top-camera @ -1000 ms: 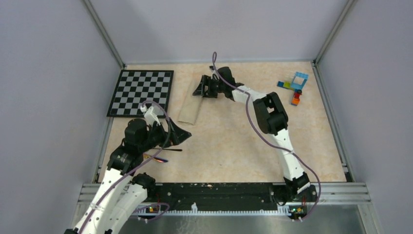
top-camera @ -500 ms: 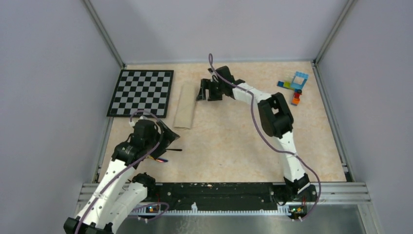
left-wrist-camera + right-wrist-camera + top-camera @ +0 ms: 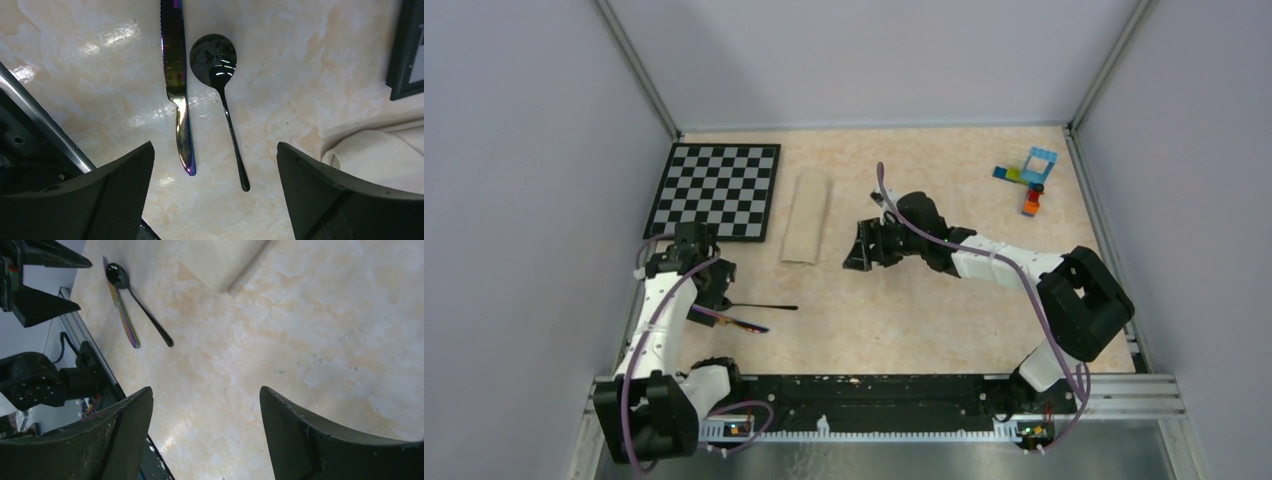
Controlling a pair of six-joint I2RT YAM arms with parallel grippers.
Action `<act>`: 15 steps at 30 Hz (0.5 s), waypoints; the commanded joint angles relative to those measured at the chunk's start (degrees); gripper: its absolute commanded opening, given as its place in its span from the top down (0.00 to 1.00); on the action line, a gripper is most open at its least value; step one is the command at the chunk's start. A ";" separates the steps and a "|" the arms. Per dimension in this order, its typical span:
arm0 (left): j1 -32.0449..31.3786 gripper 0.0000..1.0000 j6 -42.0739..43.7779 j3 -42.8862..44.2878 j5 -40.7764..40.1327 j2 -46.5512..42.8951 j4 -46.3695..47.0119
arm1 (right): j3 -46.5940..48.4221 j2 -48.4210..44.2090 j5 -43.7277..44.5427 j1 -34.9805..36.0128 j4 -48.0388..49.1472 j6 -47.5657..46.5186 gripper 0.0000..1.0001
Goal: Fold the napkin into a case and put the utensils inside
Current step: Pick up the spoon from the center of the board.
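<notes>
My left gripper [image 3: 214, 150] is wide open and empty over the spoon [image 3: 213, 52] and knife [image 3: 175, 75], which lie side by side near the desk's [image 3: 904, 310] left edge. My right gripper [image 3: 864, 245] is open and empty, near the case [image 3: 806, 217], which lies just beside the chequered board [image 3: 716, 190].

1. Our left arm [image 3: 656, 320] rises along the left edge with its wrist bent over. The left gripper [image 3: 712, 285] points down, jaws spread wide, holding nothing.
2. Our right arm [image 3: 1014, 268] reaches leftward from a folded elbow. The right gripper [image 3: 861, 250] also has its jaws wide apart and is empty.
</notes>
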 commanded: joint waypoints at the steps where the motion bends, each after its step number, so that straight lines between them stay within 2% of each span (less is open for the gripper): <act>1: 1.13 0.08 -0.40 -2.00 -0.42 3.30 4.67 | -4.63 -2.85 -1.98 -0.55 7.52 1.61 0.23; 7: 1.11 0.17 -8.15 0.36 2.75 13.51 3.61 | -5.85 -3.66 -3.50 -0.54 9.98 2.70 0.24; 11: 1.05 0.28 -10.69 0.95 4.89 18.15 4.61 | -5.85 -3.38 -3.12 -0.54 9.93 2.47 0.25; 15: 1.05 0.30 -11.54 -0.12 5.15 20.39 7.08 | -5.40 -2.89 -1.79 -0.63 8.97 1.68 0.25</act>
